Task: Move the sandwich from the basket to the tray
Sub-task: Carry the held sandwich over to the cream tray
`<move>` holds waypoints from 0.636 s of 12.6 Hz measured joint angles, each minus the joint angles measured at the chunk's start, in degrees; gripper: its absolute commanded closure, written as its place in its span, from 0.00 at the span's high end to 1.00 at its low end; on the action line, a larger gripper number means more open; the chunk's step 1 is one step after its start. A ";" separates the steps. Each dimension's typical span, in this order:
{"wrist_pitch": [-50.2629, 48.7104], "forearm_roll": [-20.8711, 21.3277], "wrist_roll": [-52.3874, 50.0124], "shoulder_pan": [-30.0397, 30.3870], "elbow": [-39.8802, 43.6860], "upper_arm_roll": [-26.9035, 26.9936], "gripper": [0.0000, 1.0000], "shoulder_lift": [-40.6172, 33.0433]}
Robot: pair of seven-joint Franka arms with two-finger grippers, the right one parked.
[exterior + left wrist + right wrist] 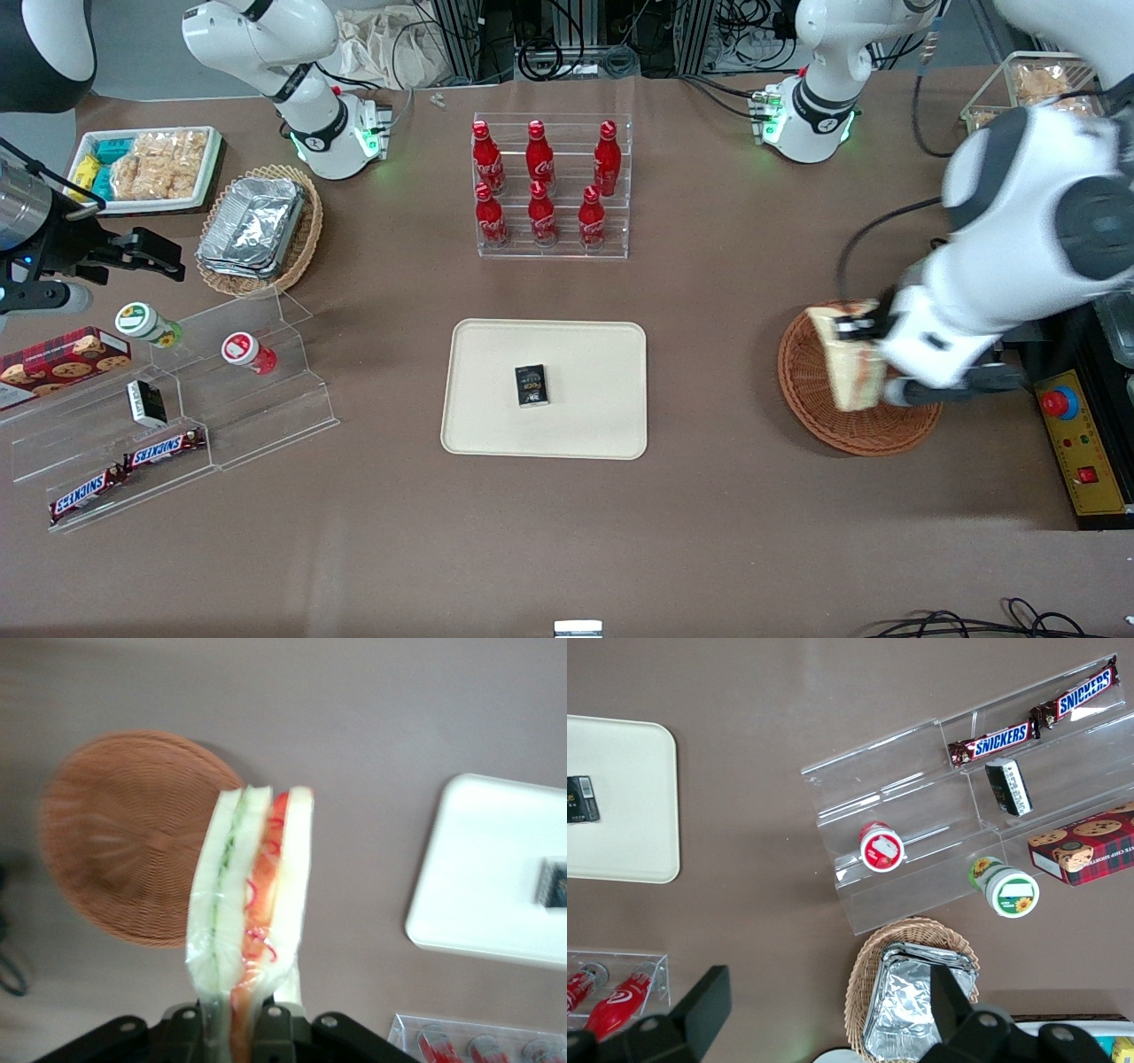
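My left gripper (873, 350) is shut on the sandwich (849, 357), a wedge of pale bread with orange-pink and green filling, and holds it lifted above the reddish-brown wicker basket (824, 416). In the left wrist view the sandwich (252, 904) hangs between the fingers (275, 1036), with the basket (124, 842) below it looking empty. The cream-beige tray (576, 416) lies in the middle of the table, toward the parked arm's end from the basket, and shows in the left wrist view (478, 877). A small black box (532, 386) lies on the tray.
A clear rack of red cola bottles (549, 186) stands farther from the front camera than the tray. A tan wicker basket with foil containers (257, 230), a white snack tray (151, 168) and acrylic shelves with snacks (177, 416) sit toward the parked arm's end. A yellow control box (1076, 452) lies beside the basket.
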 measured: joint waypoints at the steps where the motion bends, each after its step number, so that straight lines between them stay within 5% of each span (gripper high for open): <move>1: 2.39 0.36 -1.60 -3.64 -0.02 -0.02 0.00 2.42; 8: 19.45 13.74 -17.83 -19.21 0.04 0.27 0.00 21.42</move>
